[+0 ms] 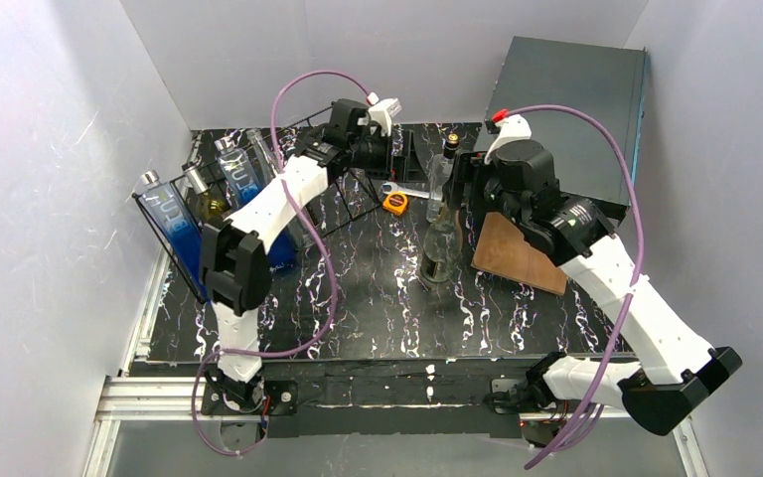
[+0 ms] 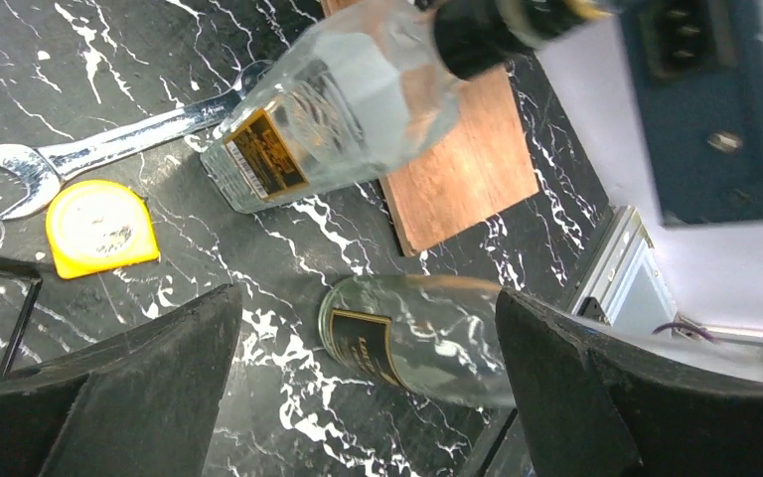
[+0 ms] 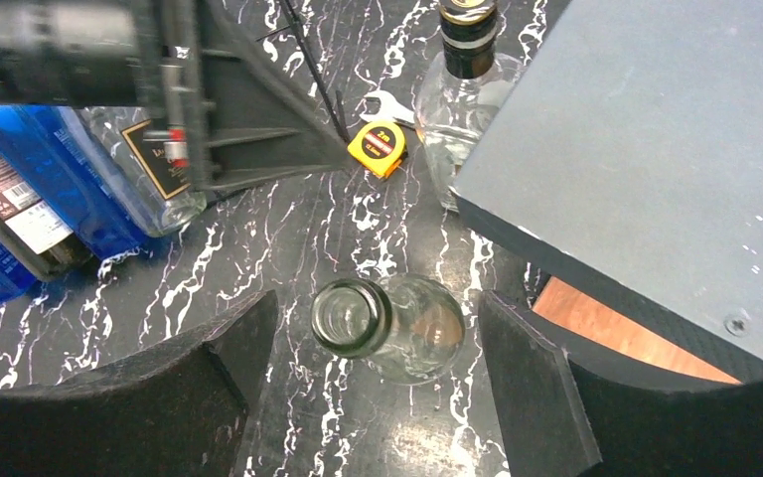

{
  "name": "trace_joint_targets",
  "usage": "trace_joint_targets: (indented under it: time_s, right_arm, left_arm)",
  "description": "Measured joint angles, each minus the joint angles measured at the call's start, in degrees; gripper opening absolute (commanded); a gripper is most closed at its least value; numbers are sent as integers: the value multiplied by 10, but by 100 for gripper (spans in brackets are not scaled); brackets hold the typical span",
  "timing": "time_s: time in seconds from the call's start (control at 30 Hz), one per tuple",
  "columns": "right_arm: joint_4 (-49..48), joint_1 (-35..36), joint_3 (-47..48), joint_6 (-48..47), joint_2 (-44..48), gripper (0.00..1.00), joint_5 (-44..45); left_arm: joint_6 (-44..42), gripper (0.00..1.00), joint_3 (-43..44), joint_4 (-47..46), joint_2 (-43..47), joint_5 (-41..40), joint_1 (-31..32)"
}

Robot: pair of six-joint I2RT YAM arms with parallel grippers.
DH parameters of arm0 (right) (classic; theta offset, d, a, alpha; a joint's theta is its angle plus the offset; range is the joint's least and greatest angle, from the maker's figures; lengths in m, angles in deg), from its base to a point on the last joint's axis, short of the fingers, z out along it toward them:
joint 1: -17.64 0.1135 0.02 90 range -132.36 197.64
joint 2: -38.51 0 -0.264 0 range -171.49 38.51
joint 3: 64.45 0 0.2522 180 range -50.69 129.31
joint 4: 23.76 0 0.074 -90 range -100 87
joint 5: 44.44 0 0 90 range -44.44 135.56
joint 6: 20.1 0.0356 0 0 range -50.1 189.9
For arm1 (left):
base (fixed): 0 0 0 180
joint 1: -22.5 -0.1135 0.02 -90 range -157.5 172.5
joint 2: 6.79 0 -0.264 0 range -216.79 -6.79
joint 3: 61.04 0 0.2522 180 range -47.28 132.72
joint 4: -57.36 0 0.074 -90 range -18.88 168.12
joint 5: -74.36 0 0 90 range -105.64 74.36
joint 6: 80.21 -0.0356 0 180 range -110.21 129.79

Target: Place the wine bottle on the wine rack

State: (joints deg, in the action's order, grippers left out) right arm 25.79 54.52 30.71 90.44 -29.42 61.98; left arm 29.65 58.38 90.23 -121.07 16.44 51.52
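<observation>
Wine bottle (image 3: 389, 328), clear and uncorked, stands upright near centre of the marbled table (image 1: 378, 308). The right pincer (image 3: 378, 313) straddles its neck part-open with a gap either side and grips nothing, likely placed there for a neck grasp. Left pincer (image 2: 366, 308) gapes wide and empty toward 11 o'clock, at the open end of the wine rack (image 1: 141, 205); the rack sits at 9–10 o'clock with blue bottles (image 1: 181, 234) leaning in its bays, so a free slot looks reachable. Only legible writing is "2m" on the yellow tape measure (image 3: 382, 147); the black, gold-edged bottle labels are too blurred to read.
</observation>
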Motion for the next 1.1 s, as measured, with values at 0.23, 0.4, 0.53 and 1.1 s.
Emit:
trace_joint_targets:
  time_s: [0.23, 0.4, 0.53, 1.1]
  right_arm:
    - [13, 0, -21, -18, 47, 95, 21]
    - [16, 0, -52, -36, 103, 99, 45]
    - [19, 0, -86, -49, 149, 98, 64]
    - [59, 0, -253, -57, 301, 98, 135]
  left_arm:
    - [-8, 98, -120, -45, 154, -14, -2]
    - [8, 98, -255, -112, 274, -10, -3]
    - [35, 98, -337, -164, 349, -14, -1]
    - [-56, 98, -444, -278, 422, -391, 300]
